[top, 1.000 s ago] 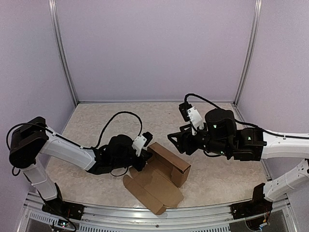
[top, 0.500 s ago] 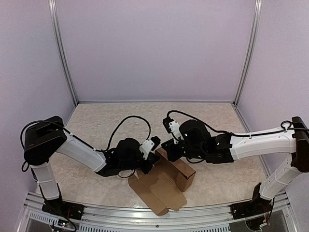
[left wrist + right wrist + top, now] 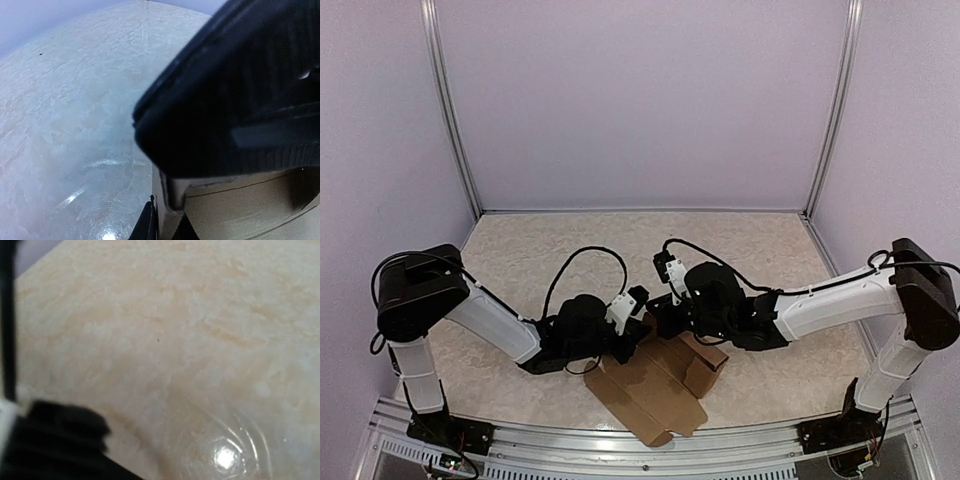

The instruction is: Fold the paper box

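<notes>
The paper box (image 3: 655, 385) is a brown cardboard sheet lying near the table's front, with a raised oblong part (image 3: 705, 358) at its right and flat flaps toward the front. My left gripper (image 3: 632, 328) lies low at the box's far-left corner. In the left wrist view its narrow jaws (image 3: 166, 227) stand either side of an upright cardboard wall (image 3: 240, 210). My right gripper (image 3: 658, 318) meets it at the same corner and fills that view as a black bulk (image 3: 240, 100). The right wrist view shows no fingers, only table (image 3: 200, 340) and a dark blur (image 3: 50, 440).
The beige marbled table (image 3: 540, 250) is enclosed by purple walls. A metal rail (image 3: 620, 455) runs along the front edge by the arm bases. Black cables (image 3: 585, 262) loop above both wrists.
My right arm has swung left and down to the box's far-left corner, and its gripper has shut. The left arm slid slightly right. The box shifted a little.
</notes>
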Controlling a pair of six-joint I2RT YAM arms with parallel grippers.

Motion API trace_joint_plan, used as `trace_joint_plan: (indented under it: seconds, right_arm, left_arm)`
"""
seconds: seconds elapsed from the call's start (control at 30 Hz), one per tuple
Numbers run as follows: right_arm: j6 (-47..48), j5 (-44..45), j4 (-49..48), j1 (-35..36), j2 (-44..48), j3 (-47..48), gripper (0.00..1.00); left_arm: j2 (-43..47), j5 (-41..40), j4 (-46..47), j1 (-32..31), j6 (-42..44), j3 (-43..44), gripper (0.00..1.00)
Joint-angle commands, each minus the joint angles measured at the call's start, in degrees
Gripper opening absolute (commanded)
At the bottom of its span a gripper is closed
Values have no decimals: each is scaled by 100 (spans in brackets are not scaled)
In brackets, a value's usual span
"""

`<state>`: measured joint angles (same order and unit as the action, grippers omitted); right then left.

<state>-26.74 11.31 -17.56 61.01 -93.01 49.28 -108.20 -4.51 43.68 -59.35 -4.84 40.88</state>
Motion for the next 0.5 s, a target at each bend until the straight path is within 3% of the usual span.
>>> trace_joint_plan:
  seconds: [0.0, 0.47]
  right_arm:
    - [-135, -123, -613, -32, -282, -227, 0]
    - [-448, -220, -1034, 97, -772, -575, 0]
  left_arm:
    - [-204, -110, 463, -39, -215, -162, 11]
    - [-521, -275, 822, -93, -385, -190, 21]
